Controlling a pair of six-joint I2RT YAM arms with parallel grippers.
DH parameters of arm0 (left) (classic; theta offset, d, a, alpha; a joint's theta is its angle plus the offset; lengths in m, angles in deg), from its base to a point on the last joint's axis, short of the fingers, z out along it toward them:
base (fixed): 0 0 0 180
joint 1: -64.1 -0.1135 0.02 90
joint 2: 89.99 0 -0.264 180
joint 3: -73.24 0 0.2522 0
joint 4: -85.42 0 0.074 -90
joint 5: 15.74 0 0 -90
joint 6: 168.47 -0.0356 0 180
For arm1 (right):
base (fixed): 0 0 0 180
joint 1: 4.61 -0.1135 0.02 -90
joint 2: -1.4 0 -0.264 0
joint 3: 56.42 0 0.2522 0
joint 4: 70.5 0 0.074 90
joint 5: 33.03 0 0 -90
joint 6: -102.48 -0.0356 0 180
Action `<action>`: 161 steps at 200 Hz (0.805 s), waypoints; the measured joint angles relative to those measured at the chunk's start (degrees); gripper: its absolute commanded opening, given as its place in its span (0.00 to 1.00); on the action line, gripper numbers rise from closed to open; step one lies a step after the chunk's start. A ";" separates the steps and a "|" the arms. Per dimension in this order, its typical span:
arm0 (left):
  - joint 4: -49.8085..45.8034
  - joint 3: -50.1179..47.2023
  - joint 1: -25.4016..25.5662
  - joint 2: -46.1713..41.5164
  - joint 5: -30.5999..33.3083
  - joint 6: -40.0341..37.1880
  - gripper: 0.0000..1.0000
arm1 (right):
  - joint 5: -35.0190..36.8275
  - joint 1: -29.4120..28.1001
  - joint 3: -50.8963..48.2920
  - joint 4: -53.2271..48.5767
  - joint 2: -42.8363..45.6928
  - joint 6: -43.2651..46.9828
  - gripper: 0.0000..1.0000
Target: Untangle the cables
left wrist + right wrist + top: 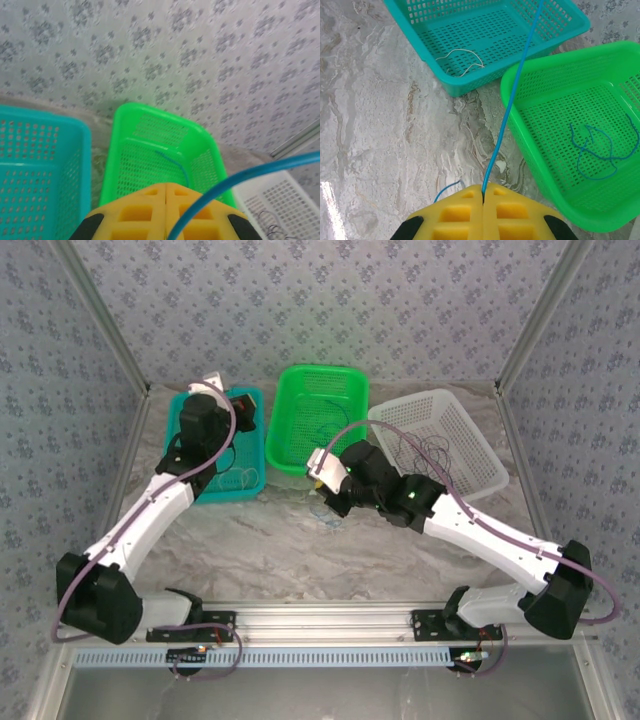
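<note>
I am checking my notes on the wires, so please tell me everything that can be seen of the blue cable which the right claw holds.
The blue cable is a thin, smooth, flexible wire that looks plastic-coated. The shut right claw pinches it between its yellow fingers, and a short curved tail shows beside them. From the pinch it runs taut and almost straight, lifted off the marble table, past the green basket and across the teal basket, then leaves the picture's top.
</note>
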 measured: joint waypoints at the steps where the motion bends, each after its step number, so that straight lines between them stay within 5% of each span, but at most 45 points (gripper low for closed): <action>1: 0.07 0.00 0.00 -0.04 -0.09 0.02 0.00 | -0.02 0.00 0.02 0.00 0.00 0.00 0.00; 28: 1.66 0.00 -0.11 -1.27 -1.18 1.11 0.28 | -0.83 0.81 1.53 -0.98 0.00 -0.46 0.00; 50: 2.36 0.00 -0.70 -2.03 -1.31 1.09 0.65 | -1.11 2.97 6.03 -2.45 -0.35 -0.63 0.00; 82: 3.48 -1.42 -0.79 -4.63 -2.51 0.02 0.93 | -2.12 7.65 17.94 -4.20 -4.07 -0.92 0.00; 161: 2.78 -9.38 0.11 -14.47 -2.34 -3.63 0.98 | -6.01 18.64 35.15 -5.75 -21.33 -1.49 0.00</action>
